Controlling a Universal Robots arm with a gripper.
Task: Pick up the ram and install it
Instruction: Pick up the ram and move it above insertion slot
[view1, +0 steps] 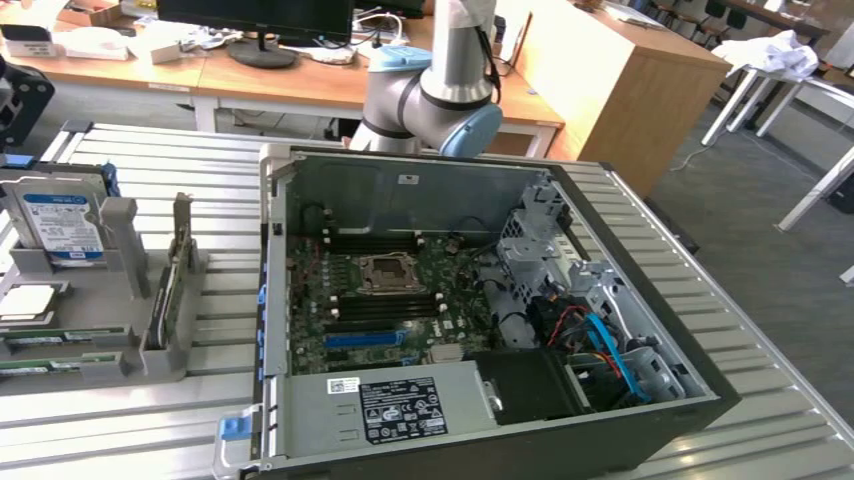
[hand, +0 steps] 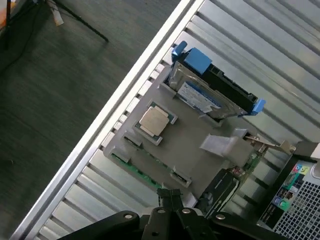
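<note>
Green ram (hand: 134, 171) lies in an edge slot of the grey tray (hand: 192, 137), long axis along that edge, nearly under the hand (hand: 170, 194); hand closed together, gripping nothing.

Open desktop computer case (view1: 274, 300) and parts holder (view1: 120, 330) on a slatted metal table (view1: 134, 420).
The case lies on its side and shows the motherboard (view1: 347, 300) and the power supply (view1: 387, 405). At the exterior view's left, the gray holder carries a hard drive (view1: 60, 225) standing in a blue caddy (hand: 200, 60), and a processor chip (hand: 153, 121) lying flat. Behind stand a wooden desk (view1: 267, 75) and a monitor (view1: 254, 20).
</note>
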